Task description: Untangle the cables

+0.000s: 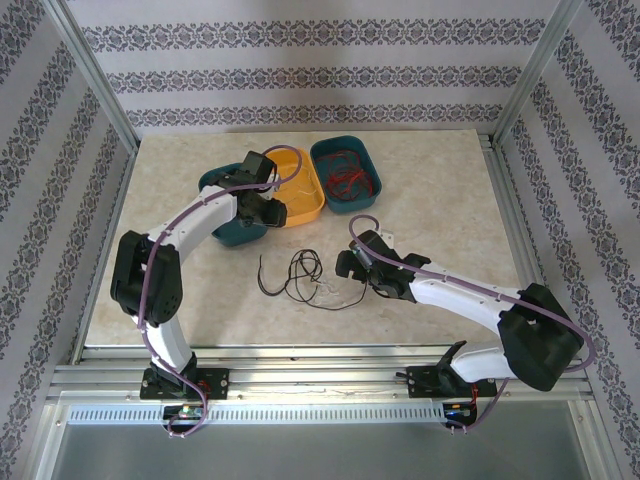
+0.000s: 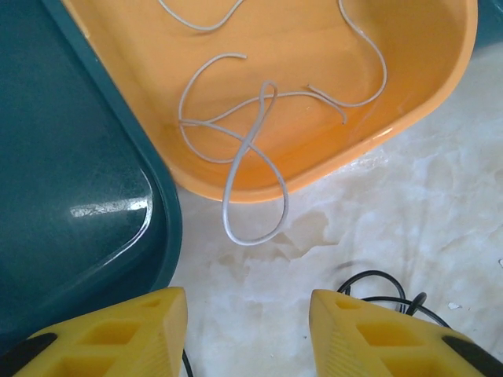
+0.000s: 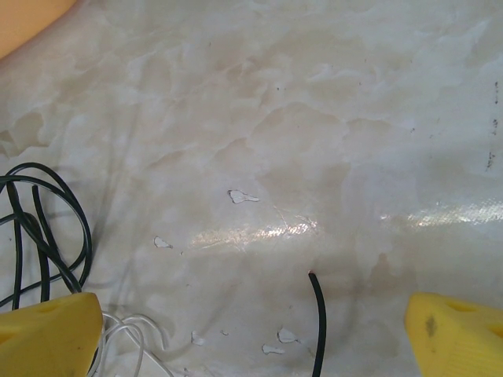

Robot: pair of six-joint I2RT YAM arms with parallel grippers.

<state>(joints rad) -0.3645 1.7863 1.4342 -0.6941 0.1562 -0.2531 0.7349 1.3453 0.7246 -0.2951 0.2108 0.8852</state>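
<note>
Marble table [image 1: 430, 215] | black cables [image 1: 297, 274] nearside of yellow tray [image 1: 310, 205] | my right gripper [image 3: 251, 318] nearer them, wide, empty | left gripper [image 2: 247, 318] parted, empty

Thin black, white, red cables [image 1: 297, 276], scattered

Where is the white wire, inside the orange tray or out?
Partly out: the white wire lies in the orange tray, one loop over the rim onto the table.
</note>
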